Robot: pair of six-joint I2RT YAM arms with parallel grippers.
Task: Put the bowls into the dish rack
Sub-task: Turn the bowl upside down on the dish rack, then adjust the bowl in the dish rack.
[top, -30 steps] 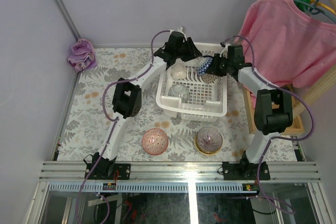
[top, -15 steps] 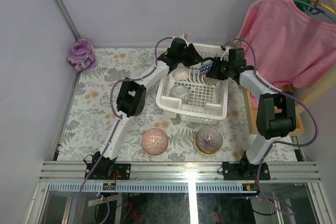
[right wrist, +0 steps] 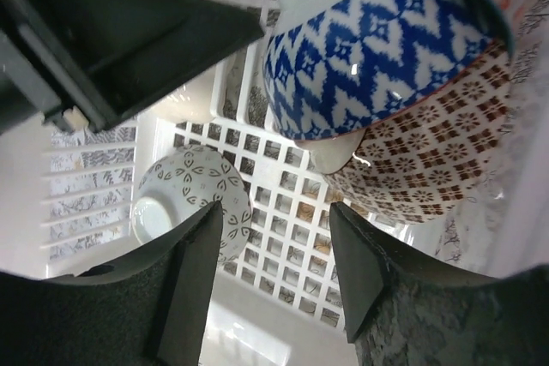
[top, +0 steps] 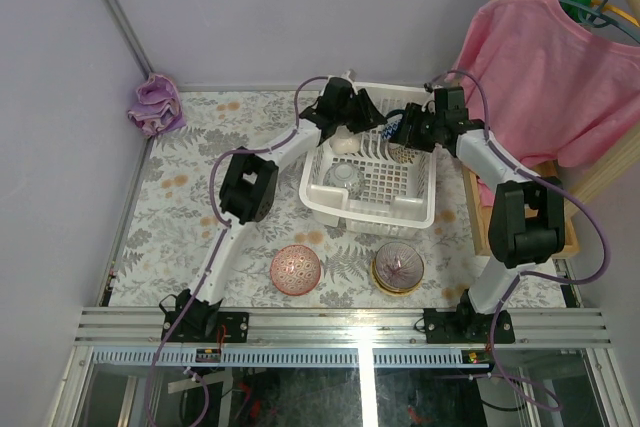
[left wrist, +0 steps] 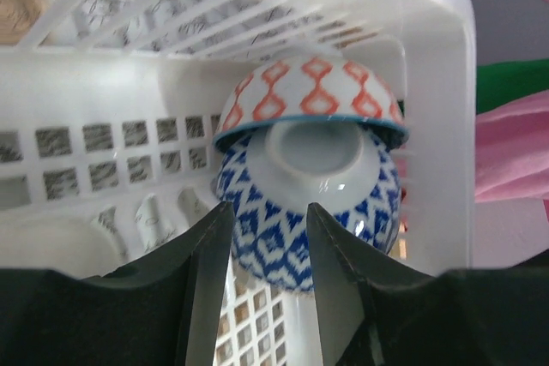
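Overhead, both grippers meet at the far end of the dish rack (top: 365,215), which stands in the middle of the counter (top: 190,237). The blue-and-white bowl (left wrist: 300,229) lies tipped on its side in the rack's far right corner. Its rim is against an orange-diamond bowl (left wrist: 313,96) and its wall rests on a red-checked bowl (right wrist: 420,160). A small white bowl (right wrist: 193,190) lies on the rack floor nearby.

The left gripper (left wrist: 268,212) has its fingers spread with nothing pinched; the blue-and-white bowl shows beyond the gap. The right gripper (right wrist: 276,216) is likewise spread and empty, just beside that bowl's foot. A pink bowl (top: 296,269) and a tan bowl (top: 398,267) sit on the counter near its front edge, so the task appears only partly done.

Risks:
- The tipped bowl is propped only by its neighbours and may slide or roll if a finger brushes it on the way out.
- The two grippers are close enough to knock each other.
- Ceramic striking ceramic could chip.
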